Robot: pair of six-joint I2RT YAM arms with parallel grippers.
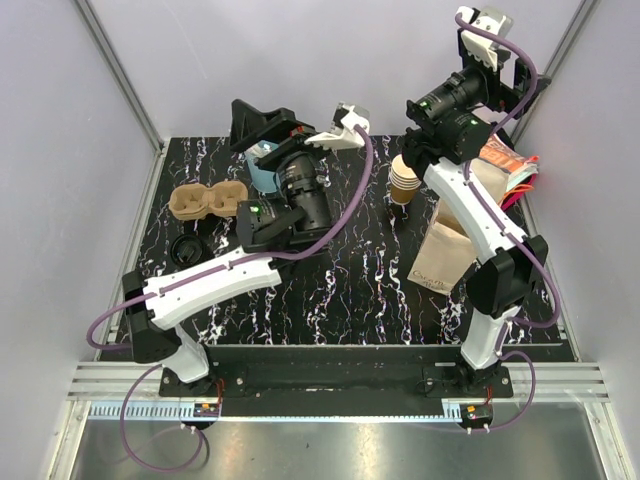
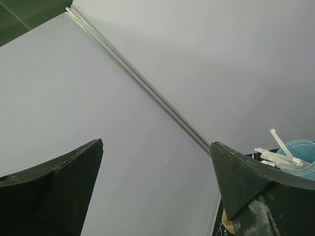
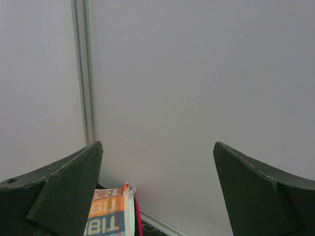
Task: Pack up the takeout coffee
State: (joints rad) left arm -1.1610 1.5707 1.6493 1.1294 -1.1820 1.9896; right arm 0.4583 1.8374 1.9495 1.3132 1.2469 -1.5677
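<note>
Top external view: two white robot arms are bolted at the near edge of a black marbled table [image 1: 340, 290]. Left of centre, a small round black lid [image 1: 185, 248] lies flat on the table. On the right, a brown paper bag [image 1: 438, 268] sits partly behind the right arm. Farther back on the left is a tan cardboard cup carrier [image 1: 208, 200] with two hollows. Near the middle, just left of the bag's top, a stack of brown paper cups [image 1: 403, 182] stands upright. A light-blue cup [image 1: 265, 172] is mostly hidden under the left arm. Orange printed packets [image 1: 505, 165] lie at the far right edge.

The single brown coffee cup cannot be picked out in any view, so its place cannot be told.

The left gripper [image 1: 255, 120] hangs in the air above the back of the table, over the light-blue cup. Its two dark fingers [image 2: 59, 187] stand wide apart with only the pale wall between them. White utensils [image 2: 278, 156] poke out of the blue cup past its right-hand finger.

The right gripper [image 3: 157, 143] is raised high at the far right corner. Its fingers are also spread wide and hold nothing, with the wall beyond them and an orange packet low in the picture.
</note>
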